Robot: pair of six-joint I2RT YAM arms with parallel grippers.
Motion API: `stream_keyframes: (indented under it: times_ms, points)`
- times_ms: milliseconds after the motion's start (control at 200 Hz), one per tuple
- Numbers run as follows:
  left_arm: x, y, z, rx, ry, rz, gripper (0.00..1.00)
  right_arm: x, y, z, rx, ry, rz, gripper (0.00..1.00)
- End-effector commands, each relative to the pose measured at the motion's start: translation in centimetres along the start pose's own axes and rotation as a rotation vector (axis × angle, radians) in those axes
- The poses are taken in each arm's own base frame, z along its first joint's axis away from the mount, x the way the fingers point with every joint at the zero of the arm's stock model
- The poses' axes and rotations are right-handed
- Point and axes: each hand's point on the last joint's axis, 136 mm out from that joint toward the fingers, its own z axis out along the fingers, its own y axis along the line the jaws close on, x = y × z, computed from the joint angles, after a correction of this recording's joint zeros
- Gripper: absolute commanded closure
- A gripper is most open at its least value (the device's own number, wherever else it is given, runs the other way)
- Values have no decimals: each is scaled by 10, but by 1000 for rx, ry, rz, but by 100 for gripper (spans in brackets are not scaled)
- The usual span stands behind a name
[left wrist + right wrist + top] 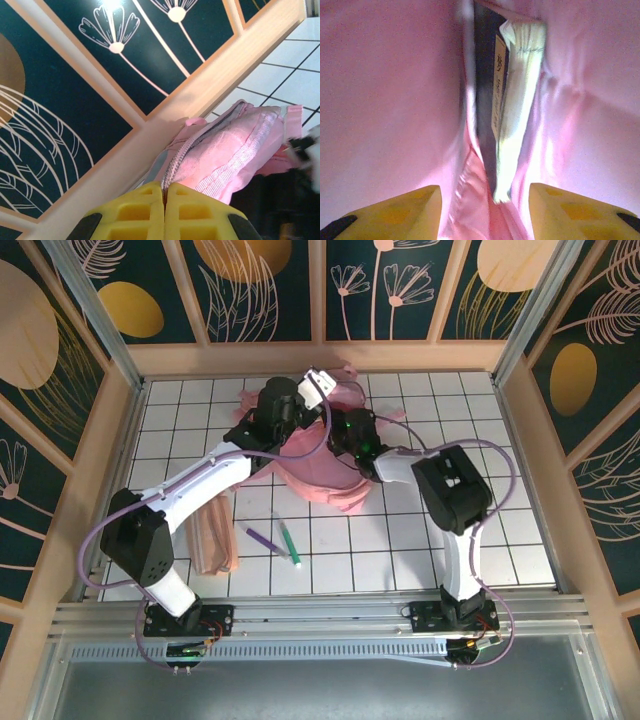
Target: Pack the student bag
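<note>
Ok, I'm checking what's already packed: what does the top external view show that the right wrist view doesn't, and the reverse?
Top external adds a purple pen and a green pen lying side by side, with a flat peach fabric pouch to their left. Right wrist adds the open right pincer and, ahead of it, a dark-covered book with white pages. Both share the large pink fabric backpack.
</note>
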Motion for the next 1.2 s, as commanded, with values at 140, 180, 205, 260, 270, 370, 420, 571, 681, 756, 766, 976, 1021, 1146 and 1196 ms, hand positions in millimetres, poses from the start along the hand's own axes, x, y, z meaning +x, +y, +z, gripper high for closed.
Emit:
stream_keyframes:
  times_ms: [140,180,205,260,270,370,420,571,681,756,766,976,1021,1146,1196]
  points:
    - [-1,35,-10,-130,-43,-19,100,-8,-1,-92,111,13,-349,50]
    - [2,35,-11,-133,-41,-22,100,-7,-3,-107,113,22,-425,50]
    - [4,35,-12,-133,-43,-25,100,-7,-6,-117,121,28,-468,50]
    - [6,34,-12,-133,-48,-27,100,-6,-12,-138,151,32,-575,50]
    - [7,33,-12,-132,-47,-27,100,-7,-13,-142,156,31,-601,50]
    - [14,27,-10,-111,-39,-22,100,-6,-17,-175,187,28,-846,50]
    - [18,23,-9,-98,-34,-20,100,-10,-25,-190,236,22,-937,50]
    - [38,3,-7,-30,-3,-12,100,-15,-34,-221,315,27,-1045,50]
    - [56,-8,-15,-8,-1,-42,100,-15,-34,-234,334,26,-1091,50]
    - [60,-19,-24,47,-28,-51,100,-22,-31,-240,363,-11,-1111,50]
    - [60,-20,-25,53,-31,-51,100,-23,-30,-240,362,-12,-1117,50]
    - [63,-49,-46,187,-121,97,100,-64,-10,-245,417,-171,-936,50]
    - [62,-56,-50,225,-140,131,100,-79,-6,-249,434,-214,-803,52]
    - [65,-81,-52,316,-158,252,100,-86,-2,-242,411,-141,-481,51]
    - [66,-91,-51,321,-163,315,100,-77,-1,-233,391,-72,-380,46]
